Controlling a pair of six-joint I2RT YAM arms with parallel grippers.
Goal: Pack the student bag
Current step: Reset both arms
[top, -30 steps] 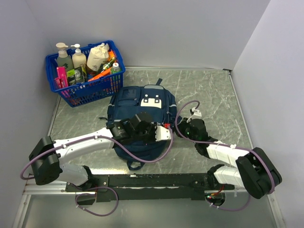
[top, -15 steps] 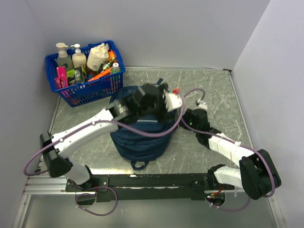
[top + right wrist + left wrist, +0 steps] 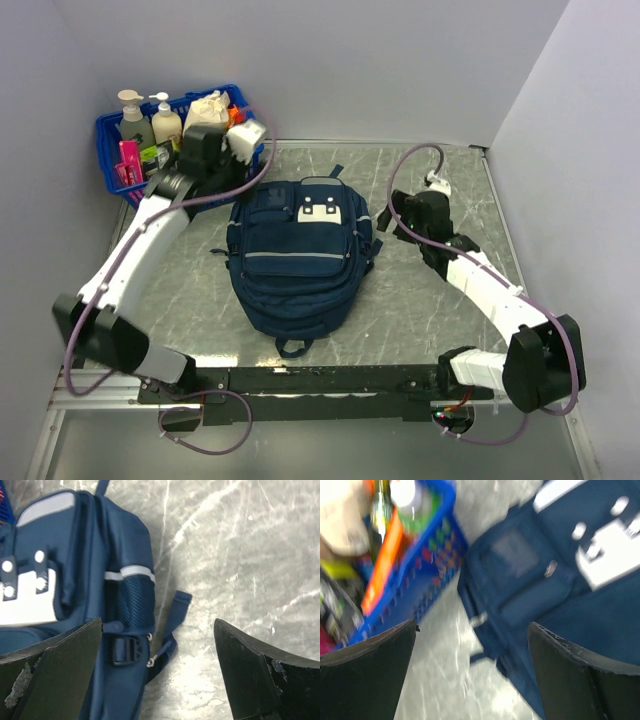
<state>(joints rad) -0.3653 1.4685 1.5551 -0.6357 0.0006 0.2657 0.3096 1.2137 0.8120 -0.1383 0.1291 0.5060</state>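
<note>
Far left you've got the blue basket (image 3: pixel 200 187) with bottles (image 3: pixel 150 122) in it. Your left gripper (image 3: pixel 472 655) hovers over the gap between the basket's corner and the bag's top-left edge, fingers wide apart with nothing between them. The student bag (image 3: pixel 298 262) lies flat mid-table (image 3: pixel 430 300), white patch up, top toward the back wall, just beside the basket. Your right gripper (image 3: pixel 157 667) hangs over its right side by the buckle (image 3: pixel 125 650), fingers spread, empty.
</note>
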